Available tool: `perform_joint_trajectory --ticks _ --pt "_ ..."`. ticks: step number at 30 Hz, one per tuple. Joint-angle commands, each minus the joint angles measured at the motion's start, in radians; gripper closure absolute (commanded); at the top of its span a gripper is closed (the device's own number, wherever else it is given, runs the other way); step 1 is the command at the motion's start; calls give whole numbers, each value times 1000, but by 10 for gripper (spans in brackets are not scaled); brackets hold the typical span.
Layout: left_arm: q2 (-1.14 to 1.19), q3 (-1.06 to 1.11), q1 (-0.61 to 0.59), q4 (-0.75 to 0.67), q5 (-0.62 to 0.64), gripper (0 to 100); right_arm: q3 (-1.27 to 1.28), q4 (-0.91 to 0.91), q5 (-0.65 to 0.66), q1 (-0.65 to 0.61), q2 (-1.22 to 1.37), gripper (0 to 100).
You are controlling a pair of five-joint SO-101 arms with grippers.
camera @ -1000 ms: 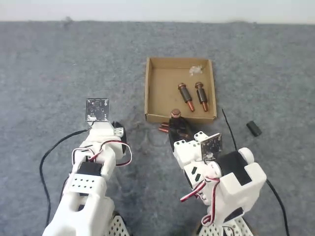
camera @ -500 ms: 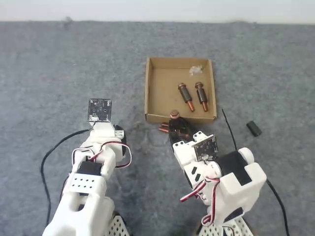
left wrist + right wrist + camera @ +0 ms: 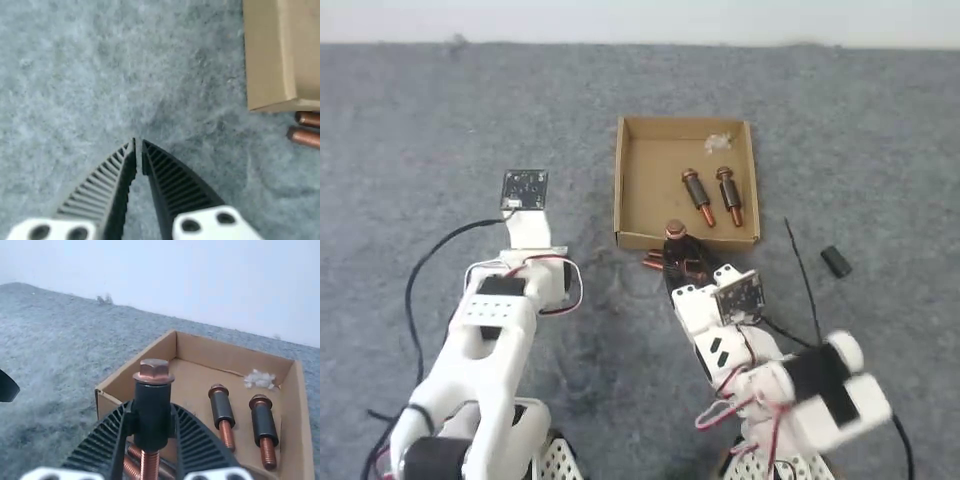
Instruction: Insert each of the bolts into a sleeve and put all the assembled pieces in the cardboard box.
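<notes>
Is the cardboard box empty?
No, two sleeved bolts lie side by side inside the box.

Right arm's rear section [image 3: 825, 395]: blurred, outline smeared. Loose bolts [image 3: 653, 262] off the cardboard box's [image 3: 620, 180] 7 o'clock corner: partly covered by right end effector [image 3: 680, 250], count unclear. Held bolt [image 3: 153, 372]: shank tip cut by frame edge. White scrap [image 3: 718, 136] in box: too small to identify.

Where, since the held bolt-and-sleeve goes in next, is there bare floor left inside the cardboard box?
The cardboard box is bare across its left half, from the left wall to the assembled pieces. The right half is crowded: both pieces, plus a white scrap. Outside the near wall, loose bolts and the right gripper with its held piece crowd the carpet.
</notes>
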Motion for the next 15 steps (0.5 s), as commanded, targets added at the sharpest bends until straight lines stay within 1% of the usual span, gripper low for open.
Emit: perform_joint_trajectory --ticks 1,3,5,11,15 --pt "5 -65 -2 11 -5 980 -3 179 23 35 -228 992" --pt "6 -65 -2 11 -5 980 -14 311 23 38 -355 992" --pt "8 -65 -2 11 -5 980 -32 490 21 39 -489 992" --pt "9 -65 -2 11 -5 980 -149 1129 20 38 -908 992" --pt "11 -65 0 11 -5 980 -238 1526 20 38 -1124 992"
